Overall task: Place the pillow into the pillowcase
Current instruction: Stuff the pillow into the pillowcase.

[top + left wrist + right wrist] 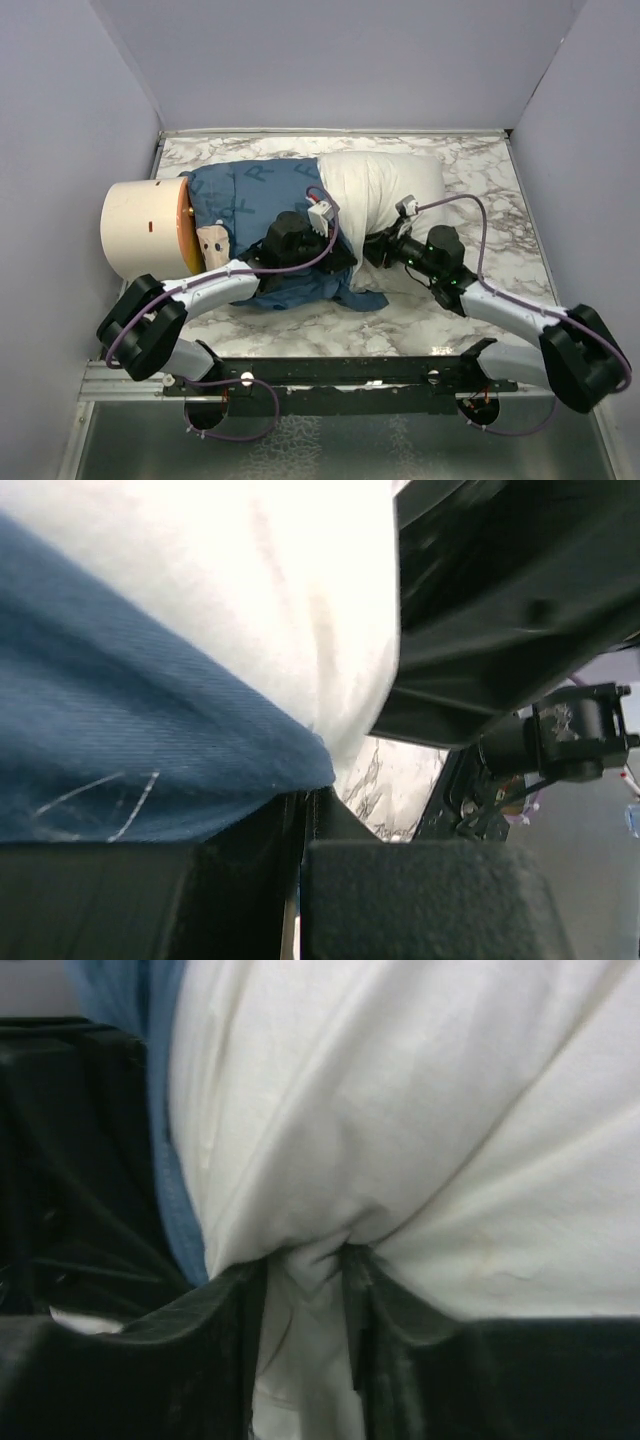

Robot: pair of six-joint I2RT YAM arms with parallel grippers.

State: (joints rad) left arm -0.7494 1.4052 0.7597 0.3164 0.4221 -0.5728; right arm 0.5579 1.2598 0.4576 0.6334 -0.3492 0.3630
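Note:
The white pillow (385, 185) lies across the back of the marble table (490, 210), its left part inside the blue pillowcase (250, 195). My left gripper (343, 262) sits at the pillowcase's open edge on the near side. In the left wrist view its jaws (302, 810) are shut on the blue pillowcase (120, 730) hem, with the pillow (280, 580) bulging above. My right gripper (372, 246) presses against the pillow's near side. In the right wrist view its jaws (305, 1290) stand apart, and a loose fold of the pillow (420, 1110) lies between them. The pillowcase (165, 1160) edge shows at the left.
A beige cylinder (140, 228) lies on its side at the left table edge, against the pillowcase's closed end. Grey walls enclose the table on three sides. The two grippers sit close together; the right arm (500, 600) fills the left wrist view's upper right.

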